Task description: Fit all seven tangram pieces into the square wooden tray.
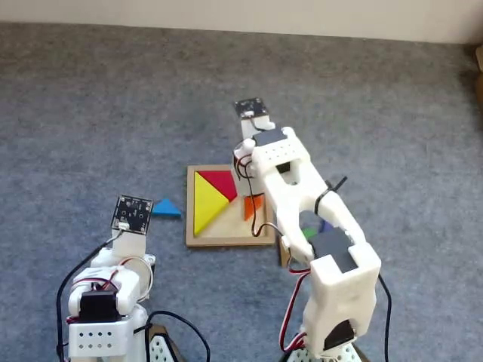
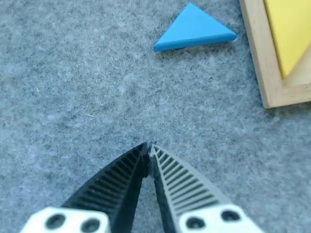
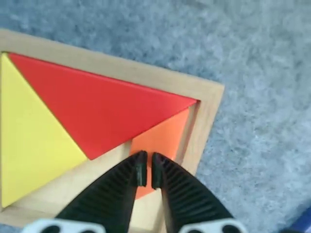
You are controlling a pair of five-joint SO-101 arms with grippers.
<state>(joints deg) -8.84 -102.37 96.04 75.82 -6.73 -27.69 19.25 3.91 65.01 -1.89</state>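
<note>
Straight ahead of left gripper (image 2: pixel 148 149), pressed together: blue triangle (image 2: pixel 194 28), long edge facing it, just outside wooden tray (image 2: pixel 256 58). Farther off, right gripper (image 3: pixel 147 170), likewise together, above orange piece (image 3: pixel 165 137).

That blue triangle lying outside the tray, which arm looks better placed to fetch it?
Left. The left end effector hangs over the carpet close to the blue triangle, on the same side of the tray. The right end effector is over the orange piece inside the tray.
</note>
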